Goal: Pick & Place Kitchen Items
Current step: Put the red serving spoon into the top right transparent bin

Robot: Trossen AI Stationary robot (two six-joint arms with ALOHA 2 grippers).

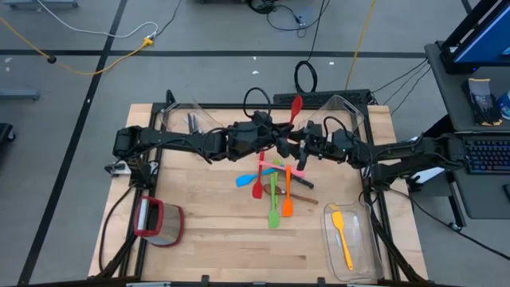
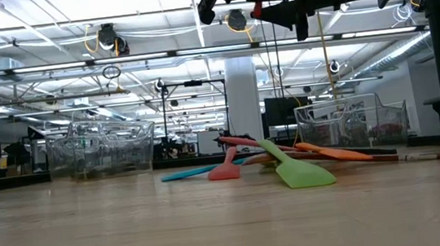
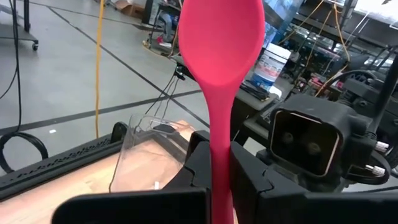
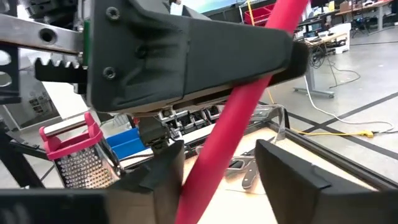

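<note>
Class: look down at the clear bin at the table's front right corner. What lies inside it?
Inside the clear bin lies one yellow spatula, blade toward the table's middle. Nothing else shows through its clear walls, and nothing covers it.

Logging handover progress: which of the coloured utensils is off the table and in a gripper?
The red silicone spoon, held upright by the shut left gripper, with the right gripper open around its handle. The other utensils lie on the wooden table or in bins.

a robotics lab or workshop. grey concrete floor [image 1: 80, 72] with loose cables [image 1: 96, 36] fills the upper frame. a keyboard [image 1: 484, 155] sits at right.
</note>
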